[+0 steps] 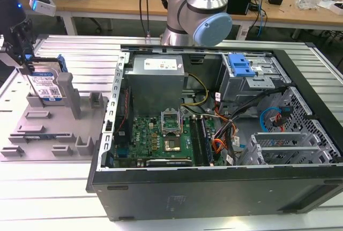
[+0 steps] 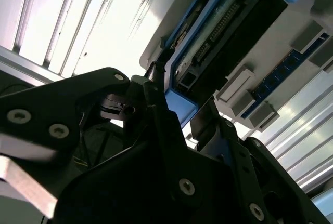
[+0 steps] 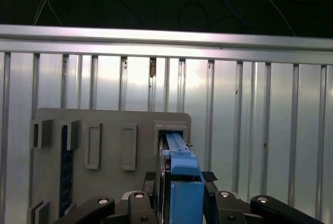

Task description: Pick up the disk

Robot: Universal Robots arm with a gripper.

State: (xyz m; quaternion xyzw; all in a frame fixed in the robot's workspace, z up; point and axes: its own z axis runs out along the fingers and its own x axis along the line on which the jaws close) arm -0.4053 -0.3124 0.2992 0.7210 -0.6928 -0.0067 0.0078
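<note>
Disk (image 1: pixel 48 85) stands on its edge in a slot of the grey fixture (image 1: pixel 53 129), right under the end effector (image 1: pixel 30 69), and we see its white-and-blue label facing outward in the exterior view. The end effector is down over the top of it. In the first wrist view we find the blue rail edge of the disk (image 3: pixel 182 182) running straight out from between the black fingers (image 3: pixel 209 177), which sit flush against its two broad sides, so we read the end effector (image 3: pixel 180 177) as closed on the disk. In the second wrist view the end effector (image 2: pixel 180 96) has a blue corner of the rail between its tips, and the dark connector end of the disk (image 2: pixel 218 31) stretches away from it. The disk's lower end is down in the fixture (image 3: pixel 112 130), whose other grey posts and empty slots lie to one side of the end effector. The fixture rests on the ribbed metal surface (image 3: pixel 250 130). Well apart from the end effector, toward the exterior view's right, the open computer case (image 1: pixel 214 134) lies on that surface (image 1: pixel 53 188).
</note>
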